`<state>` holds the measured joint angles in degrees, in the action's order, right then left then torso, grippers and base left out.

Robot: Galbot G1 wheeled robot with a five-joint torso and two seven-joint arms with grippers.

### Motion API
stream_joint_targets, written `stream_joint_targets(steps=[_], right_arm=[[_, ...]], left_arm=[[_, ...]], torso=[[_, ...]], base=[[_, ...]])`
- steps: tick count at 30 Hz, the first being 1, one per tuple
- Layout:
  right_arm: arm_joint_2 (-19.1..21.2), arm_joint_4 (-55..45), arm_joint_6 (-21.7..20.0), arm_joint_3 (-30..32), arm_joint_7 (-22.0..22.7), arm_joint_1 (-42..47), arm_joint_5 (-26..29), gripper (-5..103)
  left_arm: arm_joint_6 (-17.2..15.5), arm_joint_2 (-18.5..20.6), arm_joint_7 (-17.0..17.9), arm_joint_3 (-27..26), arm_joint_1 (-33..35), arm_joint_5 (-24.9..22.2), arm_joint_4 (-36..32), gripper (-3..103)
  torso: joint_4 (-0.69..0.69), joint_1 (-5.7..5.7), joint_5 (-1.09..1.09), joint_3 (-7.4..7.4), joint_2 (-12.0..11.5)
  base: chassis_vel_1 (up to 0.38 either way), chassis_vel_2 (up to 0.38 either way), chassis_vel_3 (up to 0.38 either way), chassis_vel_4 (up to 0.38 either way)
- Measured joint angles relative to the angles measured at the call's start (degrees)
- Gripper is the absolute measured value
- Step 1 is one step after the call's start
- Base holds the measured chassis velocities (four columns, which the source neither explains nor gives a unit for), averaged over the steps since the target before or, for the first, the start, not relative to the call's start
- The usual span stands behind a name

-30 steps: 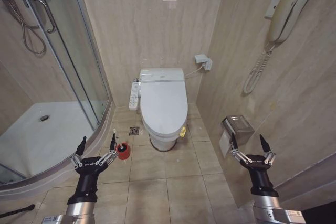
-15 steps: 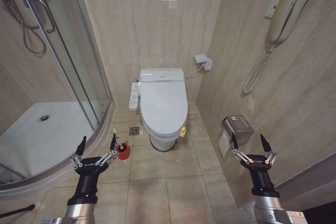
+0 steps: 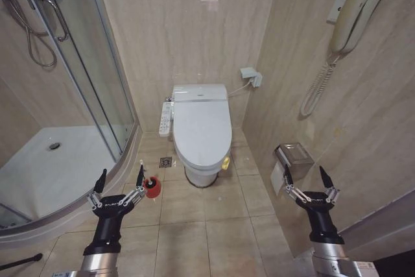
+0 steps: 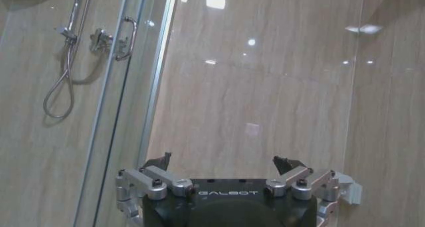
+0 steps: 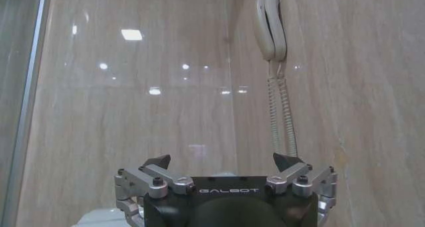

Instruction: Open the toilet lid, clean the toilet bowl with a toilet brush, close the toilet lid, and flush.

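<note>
Hovering low at the near edge of the head view, the left gripper and the right gripper both point upward with their fingers spread wide, holding nothing and touching nothing. Just beyond the left gripper, on the tiled floor, a small red holder stands by the curved shower base, and the toilet brush rises from it as a thin pale handle; its head is hidden inside the holder. Farther back, between the two arms, the toilet bowl sits against the rear wall, white, with a button panel on its left side. The toilet lid lies shut over it, a smooth white elongated oval with a small yellow tag near its front edge. A wall phone hangs high on the right wall.
</note>
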<state>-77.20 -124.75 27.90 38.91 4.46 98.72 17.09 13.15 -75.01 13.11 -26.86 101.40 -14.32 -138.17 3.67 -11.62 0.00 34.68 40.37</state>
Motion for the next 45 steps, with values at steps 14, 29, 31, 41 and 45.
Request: stream_joint_targets(steps=[14, 29, 31, 41, 45], right_arm=[[-0.12, 0.22, 0.37, 0.01, -0.27, -0.12, 0.17, 100], [-0.45, 0.27, 1.42, -0.73, -0.09, -0.18, -0.37, 100], [-0.56, 0.39, 1.43, -1.05, -0.12, -0.05, -0.81, 100], [-1.19, 1.57, 0.31, -3.86, 1.82, 1.63, -4.53, 100], [-1.18, 1.92, -0.34, -6.15, 2.97, 3.07, -7.55, 100]], left_arm=[[0.46, 0.03, 0.06, 0.24, -0.22, 0.16, 0.91, 100], [0.77, 0.86, 0.18, 0.31, -1.02, -0.24, 2.33, 100], [0.78, 0.89, 0.19, 0.29, -1.16, -0.32, 2.62, 100], [0.89, 1.43, 0.17, -0.12, -3.21, -1.93, 6.54, 100], [0.87, 1.78, 0.07, -0.15, -4.34, -2.64, 8.63, 100]], torso=[[-0.01, -0.01, 0.00, 0.00, 0.00], [0.00, -0.06, -0.03, 0.03, -0.02], [-0.04, -0.06, 0.01, 0.03, -0.03], [-0.01, 0.04, 0.00, -0.02, 0.02], [-0.01, 0.01, -0.01, 0.00, 0.01]], base=[[-0.171, 0.177, 0.173, -0.184], [-0.252, 0.258, 0.222, -0.238], [-0.088, 0.084, 0.020, -0.031], [0.038, -0.067, -0.037, 0.053], [0.000, 0.000, 0.000, 0.000]])
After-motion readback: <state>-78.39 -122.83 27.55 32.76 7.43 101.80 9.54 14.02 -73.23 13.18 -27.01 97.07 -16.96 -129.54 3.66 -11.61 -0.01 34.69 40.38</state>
